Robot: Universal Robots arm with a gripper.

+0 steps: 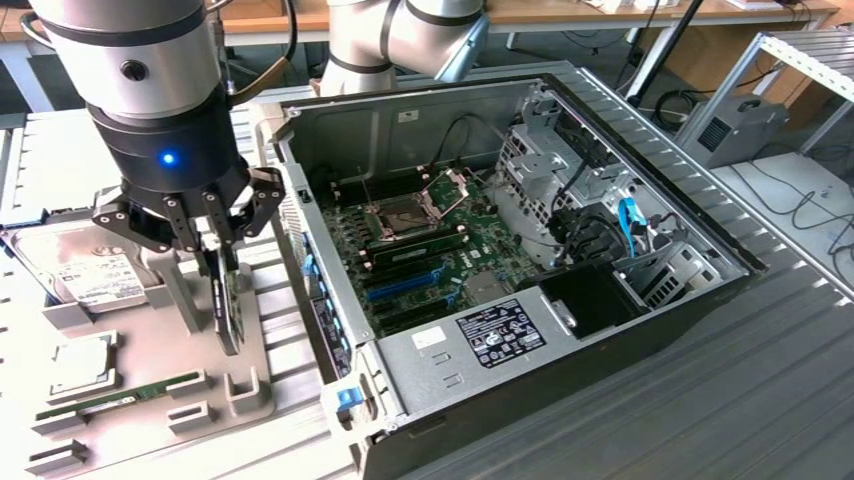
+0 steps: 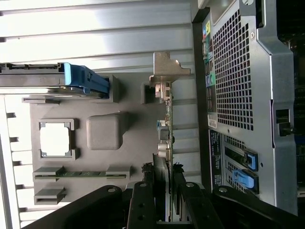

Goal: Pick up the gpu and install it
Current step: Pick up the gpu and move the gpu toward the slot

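At the exterior view's left, the gripper (image 1: 214, 244) is apparently clamping the gpu (image 1: 230, 310), which is held on edge directly beneath it, long axis parallel to the case (image 1: 441, 370) wall.

From my station I count one gpu (image 1: 230, 300) held upright in the gripper above the tray's edge nearest the case, and one grey holder tray carrying three parts: one hard drive (image 1: 87, 275) at its far corner, one processor chip (image 1: 83, 365) and one RAM stick (image 1: 120, 398) along its near edge. I also count one open computer case (image 1: 587, 400) and one gripper (image 1: 214, 235).
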